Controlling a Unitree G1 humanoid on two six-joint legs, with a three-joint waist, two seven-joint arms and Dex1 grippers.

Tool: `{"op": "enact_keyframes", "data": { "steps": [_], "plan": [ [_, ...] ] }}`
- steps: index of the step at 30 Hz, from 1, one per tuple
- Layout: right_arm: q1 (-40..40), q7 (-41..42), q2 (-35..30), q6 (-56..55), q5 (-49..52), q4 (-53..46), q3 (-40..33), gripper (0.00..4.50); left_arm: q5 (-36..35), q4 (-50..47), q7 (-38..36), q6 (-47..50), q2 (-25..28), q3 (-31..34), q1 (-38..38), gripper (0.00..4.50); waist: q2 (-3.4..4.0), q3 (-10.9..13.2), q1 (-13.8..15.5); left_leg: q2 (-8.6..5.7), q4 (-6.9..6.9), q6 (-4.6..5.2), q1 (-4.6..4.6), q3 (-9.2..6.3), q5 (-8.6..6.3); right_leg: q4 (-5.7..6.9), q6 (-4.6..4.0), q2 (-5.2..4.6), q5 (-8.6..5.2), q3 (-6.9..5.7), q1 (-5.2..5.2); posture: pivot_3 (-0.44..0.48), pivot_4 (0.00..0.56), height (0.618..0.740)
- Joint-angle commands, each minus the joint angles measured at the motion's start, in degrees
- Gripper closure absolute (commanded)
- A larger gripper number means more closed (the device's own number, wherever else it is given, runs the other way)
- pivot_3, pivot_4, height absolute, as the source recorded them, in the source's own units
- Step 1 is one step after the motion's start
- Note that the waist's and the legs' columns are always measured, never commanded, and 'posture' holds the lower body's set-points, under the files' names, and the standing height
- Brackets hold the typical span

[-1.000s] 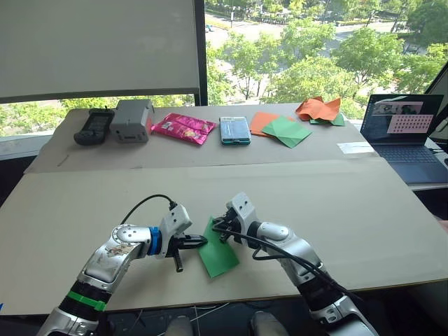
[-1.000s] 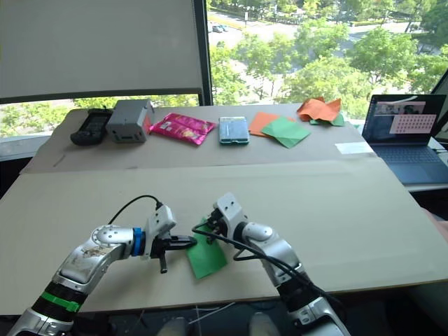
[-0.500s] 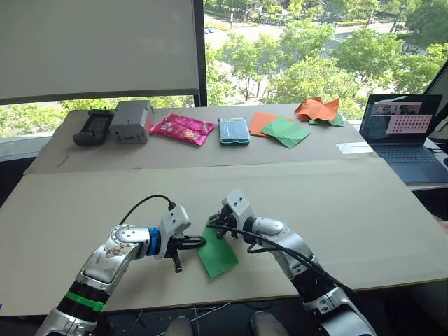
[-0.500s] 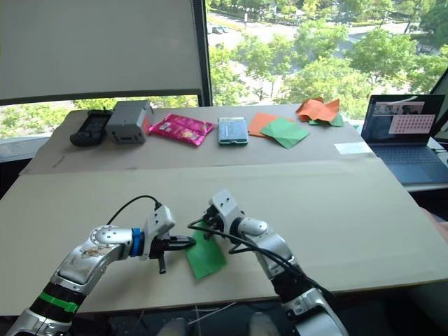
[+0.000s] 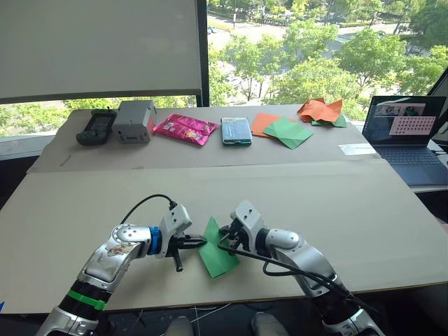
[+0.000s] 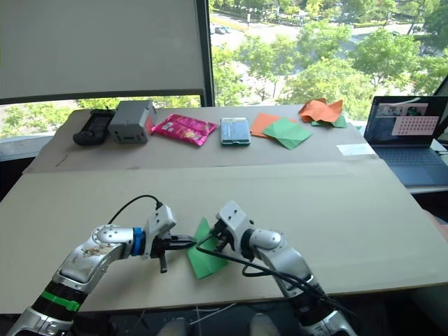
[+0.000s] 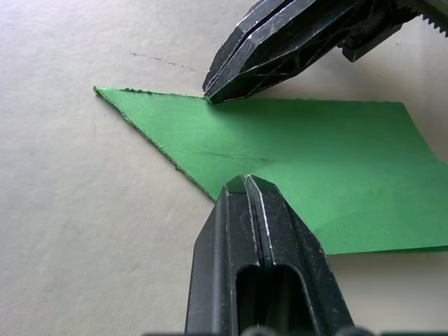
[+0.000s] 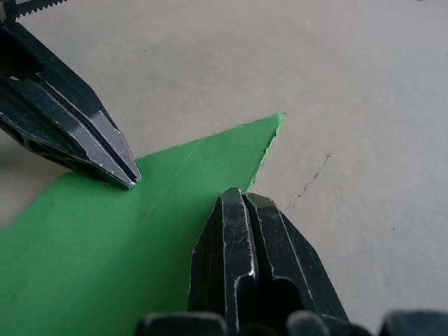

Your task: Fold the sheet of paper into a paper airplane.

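Observation:
The green sheet of paper [image 5: 216, 252] lies flat near the table's front edge, folded to a point [image 7: 105, 91] at its far end. My left gripper [image 5: 200, 241] is shut, its tip [image 7: 245, 185] pressing on the sheet's left edge. My right gripper [image 5: 225, 236] is also shut, with its tip [image 8: 241, 197] resting on the opposite edge close to the point. The two tips face each other across the sheet [image 8: 140, 238], a short way apart. Neither one holds the paper between its fingers.
Along the far side of the table stand a black device [image 5: 93, 126], a grey box [image 5: 133, 120], a pink packet [image 5: 184, 128], a teal pack [image 5: 236, 130], flat orange and green sheets [image 5: 281, 129] and crumpled orange paper [image 5: 318, 110]. A laptop [image 5: 409, 133] sits far right.
My right gripper has slid a little to the right and toward me along the sheet's edge, uncovering the pointed far end. The left gripper has stayed in place.

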Motion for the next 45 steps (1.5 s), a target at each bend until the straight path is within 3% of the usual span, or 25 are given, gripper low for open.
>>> {"op": "enact_keyframes", "data": {
  "steps": [1,9,17,23,30,45],
  "plan": [
    [3.54,1.35,-1.37,5.10,0.70,-0.72,2.88,4.50,1.61,1.39,0.33,0.17,0.26,-1.10,-0.23,4.46,-0.02,-0.01,-0.01,0.00,0.00,-0.01,0.00,0.00,0.00,0.00,0.00,0.00,0.00,0.00,0.00,0.000,0.150,0.721],
    [7.34,2.41,-4.31,8.06,1.76,-7.06,4.12,4.50,1.65,2.00,0.43,-0.14,0.23,-1.30,-0.66,4.46,-0.05,-0.02,0.03,0.00,0.00,-0.06,-0.01,0.00,-0.04,-0.15,0.00,-0.02,0.00,-0.01,0.00,0.000,0.150,0.721],
    [6.42,2.66,-5.28,6.61,0.63,-6.68,4.85,4.50,1.65,2.22,0.40,-0.26,0.08,-1.64,-0.95,4.46,-0.05,-0.02,0.03,0.00,-0.02,-0.07,-0.08,0.00,-0.06,-0.51,0.00,-0.03,0.00,-0.02,0.02,0.000,0.150,0.721],
    [3.98,1.72,-2.63,1.75,2.47,-8.17,-1.21,4.50,1.71,2.30,0.38,-0.43,0.09,-1.74,-1.01,4.46,-0.10,0.07,-0.04,0.01,-0.03,-0.07,-0.09,0.00,-0.06,-0.55,0.00,-0.03,0.00,-0.02,-0.01,0.000,0.150,0.721],
    [4.17,1.89,-1.97,-0.50,3.56,-8.23,-2.06,4.50,1.65,1.99,0.62,-0.24,-0.20,-1.89,-1.06,4.46,-0.05,0.17,0.04,0.01,-0.02,-0.07,-0.21,0.00,-0.06,-0.58,0.00,-0.03,0.00,-0.02,-0.06,0.000,0.150,0.721],
    [8.21,3.36,-6.46,2.48,1.71,-6.05,4.09,4.50,1.69,1.59,0.64,-0.06,0.12,-1.76,-0.73,4.46,-0.05,0.08,0.05,0.00,-0.02,-0.07,-0.19,0.00,-0.06,-0.61,0.00,-0.03,0.00,-0.02,-0.02,0.000,0.150,0.721]
  ]
}}
